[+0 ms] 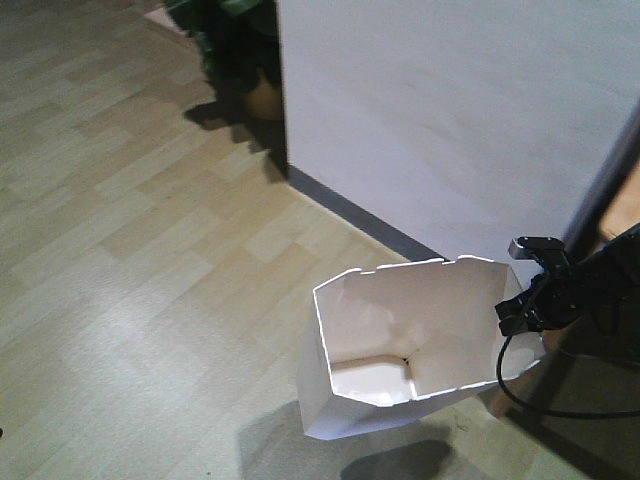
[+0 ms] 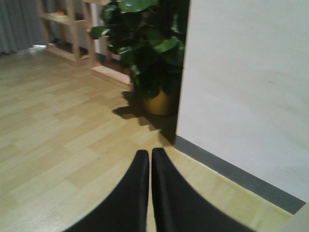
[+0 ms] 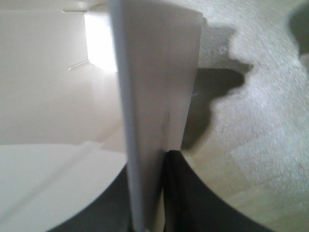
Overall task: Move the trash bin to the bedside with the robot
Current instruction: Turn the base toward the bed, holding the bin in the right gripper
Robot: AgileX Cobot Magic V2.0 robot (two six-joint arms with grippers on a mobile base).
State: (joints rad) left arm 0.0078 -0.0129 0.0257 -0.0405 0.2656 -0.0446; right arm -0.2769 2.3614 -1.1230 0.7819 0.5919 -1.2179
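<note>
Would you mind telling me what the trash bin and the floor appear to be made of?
The trash bin is probably thin white paper or card, matte; its wall looks sheet-thin where the right claw pinches it, with creased angular panels. The floor is pale wood-look planks, laminate or real wood, I cannot tell, with a soft sheen; staggered seams and glare show.

right end effector [image 3: 147, 193] — clamped on trash bin [image 3: 154, 72] wall, edge-on | floor [image 3: 260, 145] at right

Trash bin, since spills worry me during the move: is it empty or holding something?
Empty, as far as can be seen: in the front view the white thin-walled trash bin shows only bare white walls and base inside.
</note>
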